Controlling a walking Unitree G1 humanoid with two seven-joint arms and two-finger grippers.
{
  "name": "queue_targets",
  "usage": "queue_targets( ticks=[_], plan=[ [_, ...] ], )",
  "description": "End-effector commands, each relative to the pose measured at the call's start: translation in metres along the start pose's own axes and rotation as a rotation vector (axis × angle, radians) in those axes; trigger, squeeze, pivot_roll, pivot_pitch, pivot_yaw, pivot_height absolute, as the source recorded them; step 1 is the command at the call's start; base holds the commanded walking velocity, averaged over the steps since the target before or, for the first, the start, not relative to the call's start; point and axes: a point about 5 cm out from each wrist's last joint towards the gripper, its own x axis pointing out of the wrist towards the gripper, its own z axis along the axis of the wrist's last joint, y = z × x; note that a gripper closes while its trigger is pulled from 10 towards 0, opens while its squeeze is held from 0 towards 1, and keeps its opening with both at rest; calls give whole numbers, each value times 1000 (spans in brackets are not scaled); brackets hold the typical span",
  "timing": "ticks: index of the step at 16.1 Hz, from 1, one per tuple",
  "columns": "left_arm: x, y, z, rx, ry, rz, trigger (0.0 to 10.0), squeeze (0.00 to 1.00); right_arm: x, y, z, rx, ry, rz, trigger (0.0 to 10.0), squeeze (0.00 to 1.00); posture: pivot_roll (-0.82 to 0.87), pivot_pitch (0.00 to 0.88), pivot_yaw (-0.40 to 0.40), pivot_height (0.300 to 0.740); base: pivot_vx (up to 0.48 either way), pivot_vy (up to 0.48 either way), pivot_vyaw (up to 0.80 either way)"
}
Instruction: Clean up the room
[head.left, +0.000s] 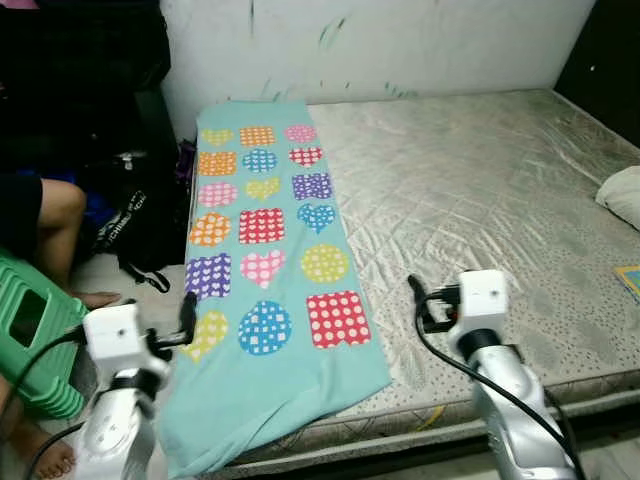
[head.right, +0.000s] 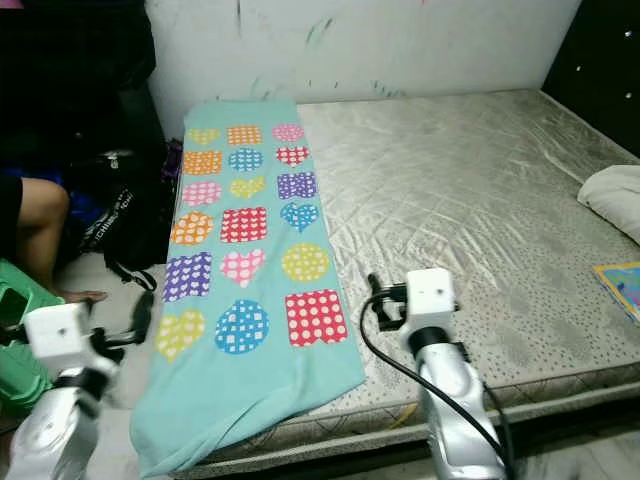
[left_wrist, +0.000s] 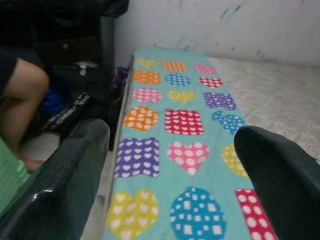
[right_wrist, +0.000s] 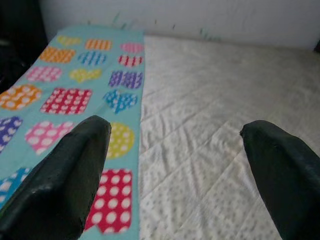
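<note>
Left pincer (left_wrist: 170, 175): fingers spread wide and empty, raised over the near left corner of the bed, looking straight down the length of the towel; my guess is it is lined up on the near hem.
Right pincer (right_wrist: 175, 170): also spread apart, gripping nothing, raised above the bare mattress just beside the towel's right edge, probably placed to take the other near corner.
Towel (head.left: 265, 260): turquoise, printed with dotted hearts, squares and circles, spread flat in a long strip along the left side of the mattress; its near end droops over the front edge of the bed, which leaves a loose hem easy to pinch.
Mattress (head.left: 480, 190): grey quilted and uncovered, against the white wall; it carries the towel.
Pillow (head.left: 622, 197): pale, at the far right edge of the mattress, well apart from both arms.
Person's leg (head.left: 58, 235): bent, beside the bed on the left, near the left arm, so a swing outward looks risky.
Black bag (head.left: 135, 225): on the floor between the leg and the bed.
</note>
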Motion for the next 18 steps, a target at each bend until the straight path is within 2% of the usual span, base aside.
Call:
queue_targets(
  ticks=[1,4,6,18],
  plan=[
    [-3,4,2,12,-6,3,10000,0,-2,-2,4,0,-26,-4,10000,0,-93,0,-12,740,0,0,0],
    [-8,8,-4,9,18,27,10000,0,-5,-9,-4,5,8,-11,10000,0,-92,0,-13,740,0,0,0],
    [-4,4,-3,10,16,22,10000,0,-3,-5,-9,29,52,13,10000,0,-93,0,-14,740,0,0,0],
    [3,-3,-5,-12,31,1,10000,0,-2,5,-10,21,72,77,10000,0,-95,0,-12,740,0,0,0]
  ],
)
